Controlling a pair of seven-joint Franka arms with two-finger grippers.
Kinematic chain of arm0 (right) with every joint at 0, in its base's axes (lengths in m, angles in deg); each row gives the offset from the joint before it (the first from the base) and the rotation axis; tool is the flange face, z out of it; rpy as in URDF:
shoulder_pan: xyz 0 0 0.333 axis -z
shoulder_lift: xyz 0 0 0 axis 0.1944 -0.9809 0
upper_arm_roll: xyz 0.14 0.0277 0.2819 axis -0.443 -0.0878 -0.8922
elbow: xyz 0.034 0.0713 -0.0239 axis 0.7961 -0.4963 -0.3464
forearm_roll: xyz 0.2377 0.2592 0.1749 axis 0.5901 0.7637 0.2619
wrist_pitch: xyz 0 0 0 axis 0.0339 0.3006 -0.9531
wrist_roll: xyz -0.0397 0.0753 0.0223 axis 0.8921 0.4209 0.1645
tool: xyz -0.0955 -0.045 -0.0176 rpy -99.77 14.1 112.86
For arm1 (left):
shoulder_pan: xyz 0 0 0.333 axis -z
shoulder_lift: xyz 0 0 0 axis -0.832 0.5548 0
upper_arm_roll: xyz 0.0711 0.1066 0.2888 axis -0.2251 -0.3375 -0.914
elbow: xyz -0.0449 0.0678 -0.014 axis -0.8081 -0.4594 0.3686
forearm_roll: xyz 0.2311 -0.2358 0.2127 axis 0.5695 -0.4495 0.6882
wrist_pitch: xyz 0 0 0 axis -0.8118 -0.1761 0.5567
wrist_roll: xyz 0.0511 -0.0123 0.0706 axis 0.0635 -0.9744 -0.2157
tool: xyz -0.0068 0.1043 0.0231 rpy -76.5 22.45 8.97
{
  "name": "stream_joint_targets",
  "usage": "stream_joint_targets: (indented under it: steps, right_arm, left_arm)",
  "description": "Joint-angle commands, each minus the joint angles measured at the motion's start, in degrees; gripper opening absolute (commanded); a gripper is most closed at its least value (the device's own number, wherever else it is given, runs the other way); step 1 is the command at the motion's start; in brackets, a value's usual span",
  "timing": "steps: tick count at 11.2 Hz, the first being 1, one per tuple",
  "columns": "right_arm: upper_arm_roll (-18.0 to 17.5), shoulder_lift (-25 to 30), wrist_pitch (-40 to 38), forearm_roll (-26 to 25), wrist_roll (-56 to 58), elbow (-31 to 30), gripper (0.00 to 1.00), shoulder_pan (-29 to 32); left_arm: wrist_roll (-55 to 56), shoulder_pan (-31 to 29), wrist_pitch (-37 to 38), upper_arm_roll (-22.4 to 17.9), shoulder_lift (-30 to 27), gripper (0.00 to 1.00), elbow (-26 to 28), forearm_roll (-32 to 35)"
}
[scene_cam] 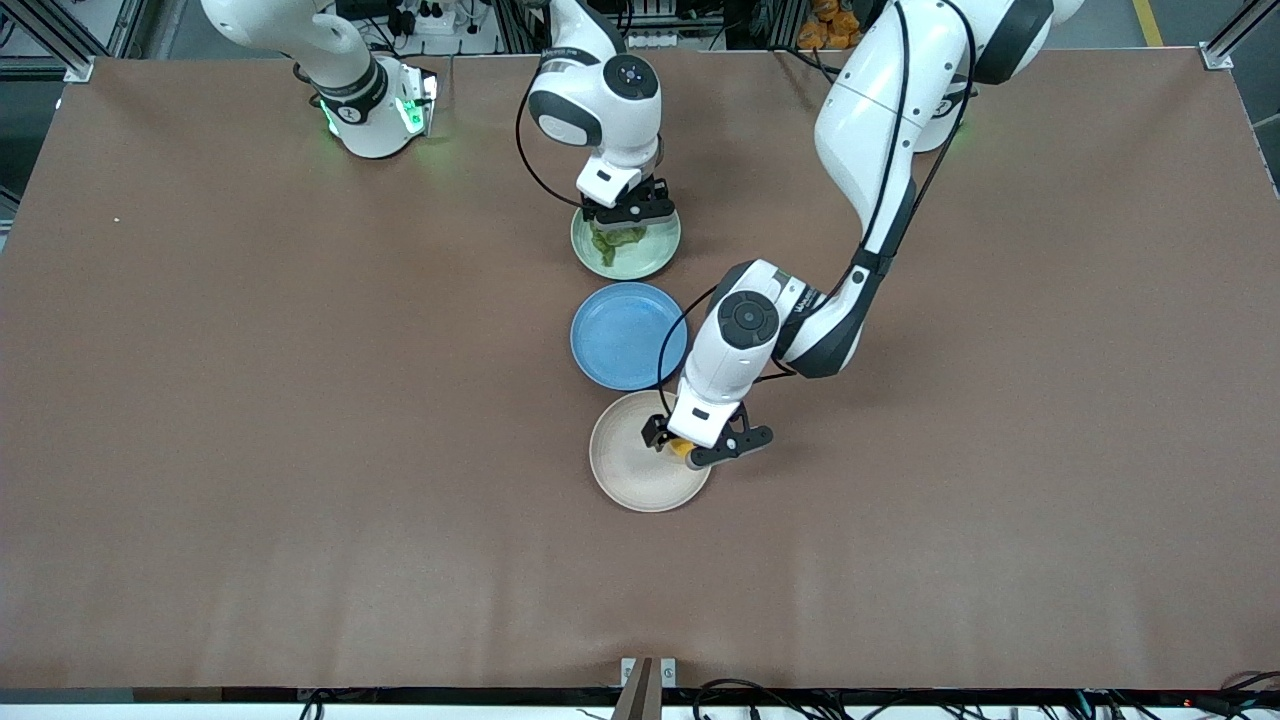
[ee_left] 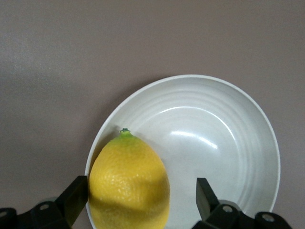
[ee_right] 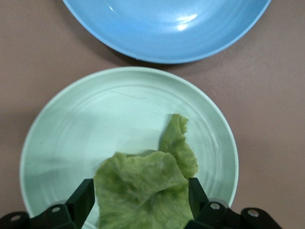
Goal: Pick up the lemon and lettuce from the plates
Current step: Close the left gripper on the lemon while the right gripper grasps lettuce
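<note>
End effector left [scene_cam: 700, 447] spread around lemon [ee_left: 129, 183], right [scene_cam: 628, 212] spread around lettuce [ee_right: 150, 188]; we squeeze both gently, lift straight off plates [scene_cam: 625, 480].

Even, diffuse overhead light; the matte brown table cover [scene_cam: 300, 450] shows no hot spots, only soft short shadows beside the arms. Glossy round blue plate [ee_right: 167, 28] carries small white glare patches, as does the glossy beige rimmed plate [ee_left: 228, 143], with a curved highlight ahead of the left gripper [ee_left: 138, 198]. Bright yellow oval lemon [ee_left: 128, 186] is shadowed across its part nearest that gripper. Ruffled green lettuce leaf [ee_right: 143, 191] between the fingers of the right gripper [ee_right: 141, 198] is evenly lit. Wrist views slightly soft; front view sharp.
</note>
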Motion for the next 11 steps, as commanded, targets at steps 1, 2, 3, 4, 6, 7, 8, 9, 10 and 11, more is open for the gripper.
stream_joint_targets:
  steps: [1,2,3,4,6,7,8,9,10,11]
  right_arm:
    - [-0.21,-1.28,3.36,-2.67,-2.50,-1.54,0.88,-0.44]
    - [-0.21,-1.37,4.85,-3.54,-2.67,-2.25,0.88,-0.44]
    - [-0.21,-1.54,6.00,-4.86,-3.19,-3.21,0.84,-0.52]
    - [-0.21,-1.72,6.53,-6.17,-3.89,-3.40,0.78,-0.52]
    - [-0.21,-2.25,6.36,-9.07,-4.25,-3.49,0.51,-0.52]
    - [-0.21,-2.16,5.93,-10.13,-4.25,-3.49,0.32,-0.52]
    - [-0.21,-1.90,5.75,-10.32,-4.17,-3.40,0.10,-0.35]
    - [-0.30,-1.20,5.23,-10.32,-4.25,-3.31,0.00,-0.09]
    - [-0.47,0.11,4.26,-10.32,-4.17,-3.22,0.00,0.18]
    - [-0.65,2.13,3.47,-9.97,-3.56,-3.22,0.00,1.05]
  left_arm:
    - [0.82,0.68,-0.02,-0.42,1.25,1.00,-0.77,-0.24]
    - [0.64,0.69,-0.02,-0.42,1.25,1.00,-0.77,-0.16]
    - [0.64,0.86,-0.02,-0.51,1.34,1.00,-0.69,0.02]
    - [1.34,1.30,-0.02,-0.51,1.34,0.54,-0.69,0.80]
    - [3.01,1.39,-0.02,-0.68,1.08,0.00,-0.77,0.99]
    - [3.01,1.30,0.07,-0.68,0.91,0.00,-0.77,0.99]
    - [3.01,1.30,0.07,-0.68,0.73,0.00,-0.77,0.99]
    - [3.01,1.30,0.15,-0.68,0.64,0.00,-0.77,0.99]
    - [3.01,1.21,0.42,-0.68,0.12,0.00,-0.69,0.99]
    - [3.01,0.78,0.77,-0.68,-0.67,0.00,-0.77,1.07]
